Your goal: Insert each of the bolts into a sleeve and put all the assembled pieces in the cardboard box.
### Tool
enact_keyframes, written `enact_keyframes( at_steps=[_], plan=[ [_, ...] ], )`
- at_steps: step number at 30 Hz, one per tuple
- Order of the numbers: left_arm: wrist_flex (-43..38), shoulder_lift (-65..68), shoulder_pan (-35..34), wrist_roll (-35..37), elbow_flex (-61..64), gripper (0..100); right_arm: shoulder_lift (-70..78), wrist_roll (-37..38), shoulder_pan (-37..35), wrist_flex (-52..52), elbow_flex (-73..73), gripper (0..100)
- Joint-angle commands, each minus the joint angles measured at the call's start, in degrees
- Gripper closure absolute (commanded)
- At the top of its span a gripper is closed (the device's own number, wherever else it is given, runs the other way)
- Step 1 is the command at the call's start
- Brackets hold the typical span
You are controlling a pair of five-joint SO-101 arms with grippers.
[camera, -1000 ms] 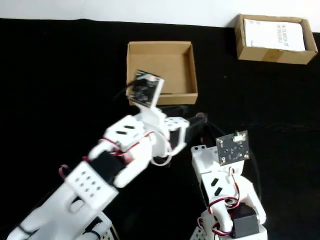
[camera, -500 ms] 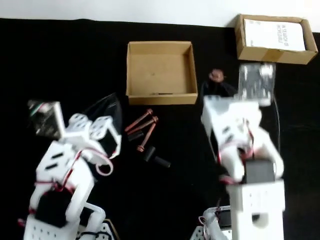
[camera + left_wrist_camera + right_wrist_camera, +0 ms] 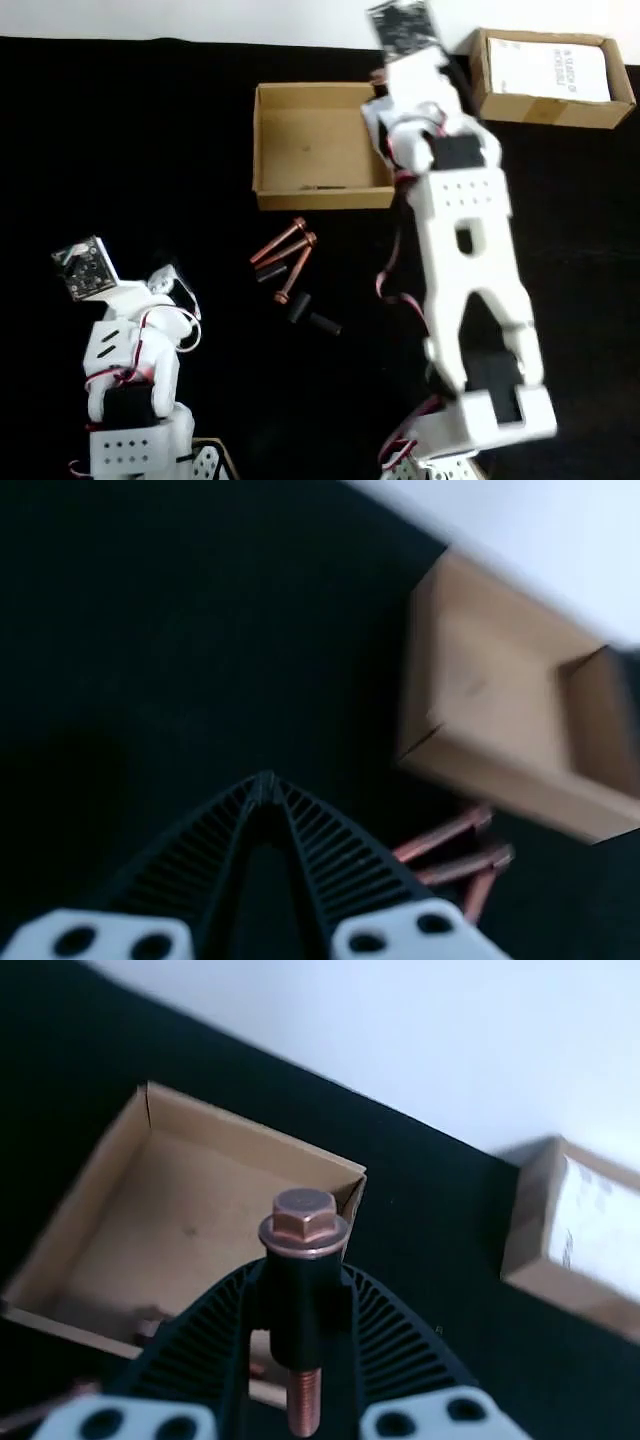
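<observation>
**One piece at the box, three bolts loose**

Nearest me, my left gripper (image 3: 265, 785) sits empty with its fingers together over the black table (image 3: 150, 150). Beyond it, three bare bolts (image 3: 287, 250) and at least two black sleeves (image 3: 298, 306) lie unjoined just before the cardboard box (image 3: 320, 197). Farthest out, my right gripper (image 3: 303, 1280) is clamped on a sleeved bolt (image 3: 303, 1222), held up by the box and not yet released. I judge most of the assembly remains.

Left wrist cam, I see the left gripper (image 3: 265, 788) with tips pressed together over the black table (image 3: 150, 630), the cardboard box (image 3: 500, 710) beyond it, and copper bolts (image 3: 455, 848) lying just beside the box's near wall.
</observation>
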Motion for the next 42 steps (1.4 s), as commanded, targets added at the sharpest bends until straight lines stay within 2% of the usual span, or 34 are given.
enact_keyframes(
  at_steps=[1,5,10,15,21,23,26,33,36,38,42],
  plan=[
    [0.1,-0.7,-2.5,0.1,1.2,99,9.6,7.7,-1.3,-0.7,-11.4,99.1],
    [0.6,-0.7,-6.2,0.1,1.2,99,20.4,12.9,-2.1,-0.7,-19.7,99.1],
    [3.8,-0.7,-2.1,-0.1,1.2,99,31.5,19.3,-3.0,-0.6,-23.8,99.1],
    [4.1,-0.7,-2.1,-0.2,1.2,99,39.6,22.4,-3.8,-0.1,-26.5,98.5],
    [3.9,-0.7,-2.0,0.0,1.2,99,38.3,22.0,-6.1,10.7,-28.5,86.4],
    [4.0,-0.7,-2.0,0.0,1.2,99,36.1,21.8,-6.6,15.0,-30.6,87.0],
    [4.0,-0.7,-2.0,-0.1,1.2,99,31.7,16.0,-6.8,23.2,-34.9,88.7],
    [4.0,-0.7,-2.0,-0.2,1.2,99,19.3,1.8,-6.9,51.6,-40.7,88.8],
    [4.1,-0.7,-2.0,-0.2,1.2,99,11.8,-6.2,-6.6,52.1,-36.2,88.8],
    [4.1,-0.7,-2.0,-0.2,1.2,99,5.7,-5.9,-7.4,52.1,-28.4,88.8],
    [4.1,-0.7,-2.0,-0.2,1.2,99,-6.8,-4.1,-14.2,52.1,-7.7,88.8]
  ],
)
